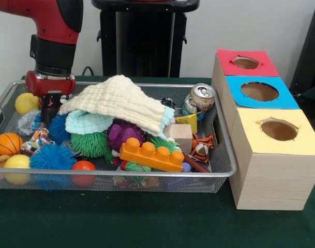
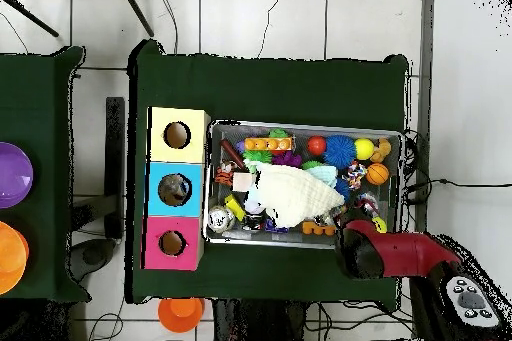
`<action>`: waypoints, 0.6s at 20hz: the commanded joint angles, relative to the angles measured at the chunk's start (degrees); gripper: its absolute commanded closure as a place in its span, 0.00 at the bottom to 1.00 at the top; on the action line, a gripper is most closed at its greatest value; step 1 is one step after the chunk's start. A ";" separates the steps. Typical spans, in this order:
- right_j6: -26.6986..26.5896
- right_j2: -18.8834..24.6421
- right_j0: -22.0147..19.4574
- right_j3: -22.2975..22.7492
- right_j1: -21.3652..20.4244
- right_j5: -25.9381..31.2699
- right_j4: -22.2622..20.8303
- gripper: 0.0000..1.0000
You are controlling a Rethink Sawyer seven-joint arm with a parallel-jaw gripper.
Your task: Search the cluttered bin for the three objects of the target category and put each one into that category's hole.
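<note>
A: While your gripper [image 1: 49,111] sits low in the bin's [image 1: 219,173] far left corner, I can't tell whether it's open or closed.

B: Target category?

A: Unclear. You've got balls just beside it: yellow ball [image 1: 26,103], basketball [image 1: 8,143]. Cloth [image 1: 121,101], orange brick [image 1: 152,154], can [image 1: 199,98] lie farther right. Box holes: red [image 1: 245,62], blue [image 1: 259,91], yellow [image 1: 279,129].

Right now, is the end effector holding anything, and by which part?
Cannot be told: the end effector is down among the toys in the wire mesh bin, its tips hidden.
</note>
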 commanded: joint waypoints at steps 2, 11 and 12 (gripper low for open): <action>6.43 2.75 -1.19 -1.18 0.13 4.40 0.67 0.00; 8.45 -1.24 1.93 -3.04 1.00 2.03 0.76 0.00; 8.52 -1.35 1.97 -3.17 1.18 2.09 0.87 0.00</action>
